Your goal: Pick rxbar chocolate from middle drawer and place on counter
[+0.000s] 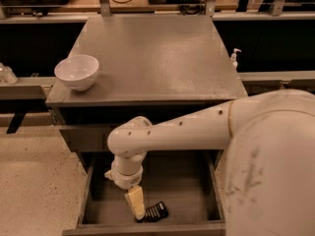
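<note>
The counter [157, 58] is broad, with a white bowl [77, 72] at its front-left corner. Below it the middle drawer [189, 188] stands open. The gripper [136, 206] hangs inside near the drawer's front edge, and I cannot tell whether it is apart or together. It is just beside the rxbar chocolate [155, 212]. This looks like the reaching step; the next move calls for a grasp.

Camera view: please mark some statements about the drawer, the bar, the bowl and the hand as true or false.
1. The rxbar chocolate lies on the floor of the middle drawer. True.
2. The white bowl stands in the drawer. False: it stands on the counter, at its front left corner.
3. The hand is down inside the drawer, close beside the bar. True.
4. The middle drawer is shut. False: it is pulled open.
</note>
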{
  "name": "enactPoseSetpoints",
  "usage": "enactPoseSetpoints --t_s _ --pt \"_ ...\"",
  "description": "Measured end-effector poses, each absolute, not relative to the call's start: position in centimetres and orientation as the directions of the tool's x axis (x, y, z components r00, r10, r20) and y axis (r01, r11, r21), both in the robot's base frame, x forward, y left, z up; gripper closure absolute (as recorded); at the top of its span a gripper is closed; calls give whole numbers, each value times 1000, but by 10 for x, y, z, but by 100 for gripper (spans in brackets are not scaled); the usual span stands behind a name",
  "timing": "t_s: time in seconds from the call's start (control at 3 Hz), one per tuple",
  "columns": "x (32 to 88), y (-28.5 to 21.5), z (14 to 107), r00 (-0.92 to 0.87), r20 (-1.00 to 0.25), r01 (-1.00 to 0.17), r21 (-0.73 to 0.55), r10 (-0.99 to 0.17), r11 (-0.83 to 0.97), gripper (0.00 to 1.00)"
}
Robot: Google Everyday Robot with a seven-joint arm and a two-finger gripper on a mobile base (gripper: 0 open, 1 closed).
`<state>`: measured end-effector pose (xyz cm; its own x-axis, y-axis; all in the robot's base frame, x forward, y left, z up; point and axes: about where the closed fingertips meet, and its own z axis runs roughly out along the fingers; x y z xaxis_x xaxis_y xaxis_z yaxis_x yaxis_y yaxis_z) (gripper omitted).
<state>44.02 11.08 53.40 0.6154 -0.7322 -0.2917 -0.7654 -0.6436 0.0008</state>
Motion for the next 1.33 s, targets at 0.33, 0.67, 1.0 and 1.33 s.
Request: enactPoseSetpoints --t_s 0.33,0.67,1.0,1.33 --pt "444 85 511 739 -101 -657 111 -666 -746 0" --pt "448 84 508 770 -63 -625 121 -634 -771 0" --pt "447 84 508 768 -66 -628 122 -638 -769 0" --pt "451 79 493 754 -40 -652 69 -655 -755 0"
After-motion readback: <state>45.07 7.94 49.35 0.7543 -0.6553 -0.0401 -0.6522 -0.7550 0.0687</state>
